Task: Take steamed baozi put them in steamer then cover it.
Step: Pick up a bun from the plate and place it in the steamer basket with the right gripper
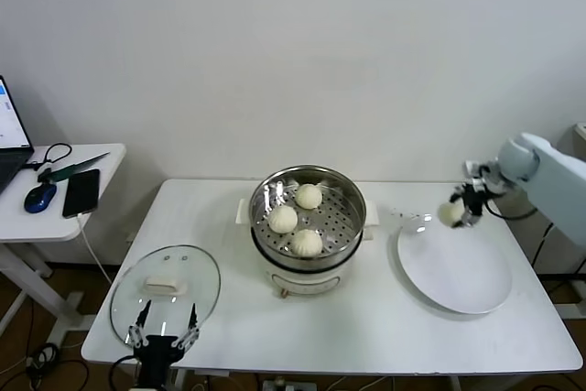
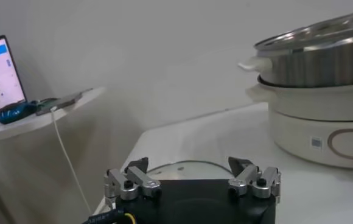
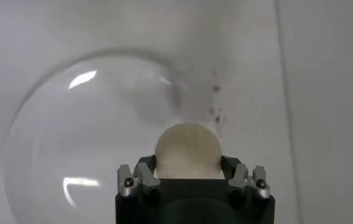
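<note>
The steel steamer (image 1: 351, 219) stands mid-table with three cream-white baozi (image 1: 283, 219) on its perforated tray. A fourth baozi (image 1: 450, 213) hangs just above the far left rim of the white plate (image 1: 462, 281), with my right gripper (image 1: 458, 211) shut on it. In the right wrist view that baozi (image 3: 187, 152) sits squeezed between the jaws over the plate (image 3: 73, 140). The glass cover (image 1: 197, 281) with its cream handle lies flat at the table's front left. My left gripper (image 1: 165, 334) waits open at that cover's near edge; the left wrist view shows the steamer (image 2: 322, 61) beyond it.
A side table at the left carries a mouse (image 1: 40, 197), a phone (image 1: 81, 192) and a laptop (image 1: 11, 139). A cable (image 1: 96, 254) hangs between the two tables. Bare tabletop (image 1: 366, 327) lies in front of the steamer.
</note>
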Robot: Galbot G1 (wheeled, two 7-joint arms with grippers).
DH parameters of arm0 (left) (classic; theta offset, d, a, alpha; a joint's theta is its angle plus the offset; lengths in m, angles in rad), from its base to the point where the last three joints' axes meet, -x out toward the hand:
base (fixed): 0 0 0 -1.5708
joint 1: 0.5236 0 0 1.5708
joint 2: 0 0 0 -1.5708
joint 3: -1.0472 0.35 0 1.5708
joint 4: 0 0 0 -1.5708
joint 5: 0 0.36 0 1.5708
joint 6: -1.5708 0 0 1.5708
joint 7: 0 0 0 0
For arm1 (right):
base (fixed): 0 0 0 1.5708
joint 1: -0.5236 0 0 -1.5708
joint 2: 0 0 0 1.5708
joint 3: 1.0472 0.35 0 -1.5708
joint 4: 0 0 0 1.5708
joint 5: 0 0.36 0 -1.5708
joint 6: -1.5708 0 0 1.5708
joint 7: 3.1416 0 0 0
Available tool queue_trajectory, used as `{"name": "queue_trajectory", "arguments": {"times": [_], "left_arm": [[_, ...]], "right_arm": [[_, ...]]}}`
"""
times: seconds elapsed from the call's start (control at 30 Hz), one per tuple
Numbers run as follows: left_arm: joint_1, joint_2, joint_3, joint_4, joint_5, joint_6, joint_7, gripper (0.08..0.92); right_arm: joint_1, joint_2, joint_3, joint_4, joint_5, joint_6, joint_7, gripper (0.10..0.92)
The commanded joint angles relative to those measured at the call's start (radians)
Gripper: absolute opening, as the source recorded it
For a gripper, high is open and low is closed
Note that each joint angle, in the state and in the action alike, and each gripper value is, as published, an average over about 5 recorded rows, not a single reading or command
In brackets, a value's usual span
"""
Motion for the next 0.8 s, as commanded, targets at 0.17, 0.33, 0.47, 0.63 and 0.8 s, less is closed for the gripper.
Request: {"name": "queue_trajectory", "arguments": {"times": [0.17,0.33,0.47,0.63,0.8], "left_arm": [[-0.014,0.008,0.038,0.001,-0.015,0.005,0.002,0.823],[-0.021,0.012,0.054,-0.004,-0.013,0.002,0.002,0.823],[-0.021,0.019,0.062,-0.01,-0.011,-0.001,0.002,0.823],[-0.018,0.02,0.065,-0.009,-0.011,-0.006,0.002,0.823],[-0.022,0.017,0.062,0.002,-0.014,-0.01,-0.001,0.823]], "right_arm": [[0.513,0.198,-0.484,0.211,0.585,-0.162,0.083,0.696],[0.555,0.294,-0.594,0.246,0.679,-0.18,0.111,0.696],[0.539,0.357,-0.637,0.262,0.7,-0.196,0.141,0.696],[0.496,0.432,-0.68,0.252,0.691,-0.206,0.17,0.697],[0.436,0.489,-0.69,0.232,0.674,-0.213,0.189,0.696]]}}
